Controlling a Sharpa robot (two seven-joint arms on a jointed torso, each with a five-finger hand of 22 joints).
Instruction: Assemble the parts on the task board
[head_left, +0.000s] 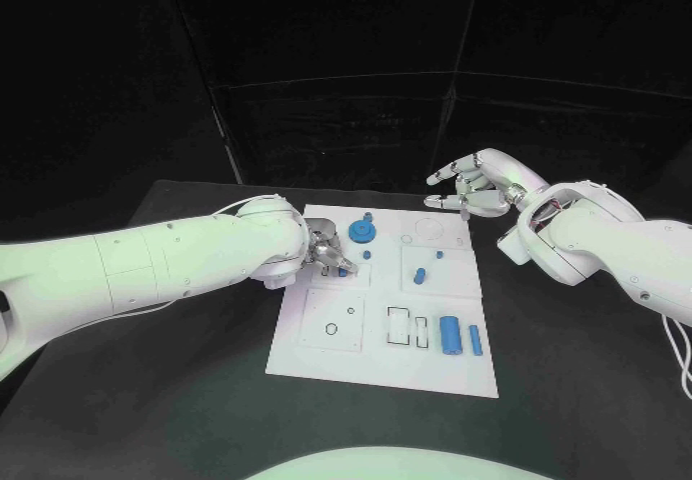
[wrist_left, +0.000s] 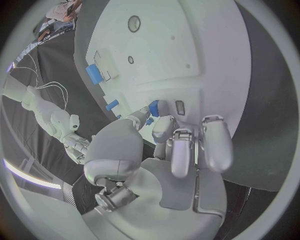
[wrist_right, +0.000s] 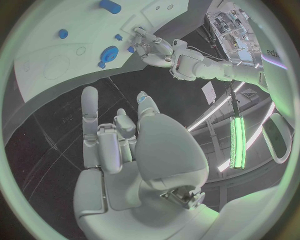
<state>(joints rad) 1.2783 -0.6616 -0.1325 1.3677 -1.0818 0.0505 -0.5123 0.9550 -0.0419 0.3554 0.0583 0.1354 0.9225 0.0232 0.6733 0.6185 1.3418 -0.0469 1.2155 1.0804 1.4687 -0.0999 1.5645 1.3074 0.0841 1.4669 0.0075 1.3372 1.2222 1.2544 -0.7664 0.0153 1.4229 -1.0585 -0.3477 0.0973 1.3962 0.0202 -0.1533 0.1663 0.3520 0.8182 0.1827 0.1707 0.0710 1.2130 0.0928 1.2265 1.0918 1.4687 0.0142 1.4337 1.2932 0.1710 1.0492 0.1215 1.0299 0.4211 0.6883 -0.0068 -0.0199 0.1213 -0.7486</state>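
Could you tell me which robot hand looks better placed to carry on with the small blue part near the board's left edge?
Left, probably. The left robot hand is already on the task board, fingertips at the small blue part. The right robot hand hovers open beyond the board's far edge.

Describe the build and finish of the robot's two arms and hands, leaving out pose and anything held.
Both arms are smooth, glossy white shells with rounded, bulging segments. The left hand and right hand are mainly light grey, with many jointed fingers ending in rounded tips and a broad, smooth palm plate. Thin cables run near the right arm's wrist, with a small reddish detail there. No lettering is readable on the hands.
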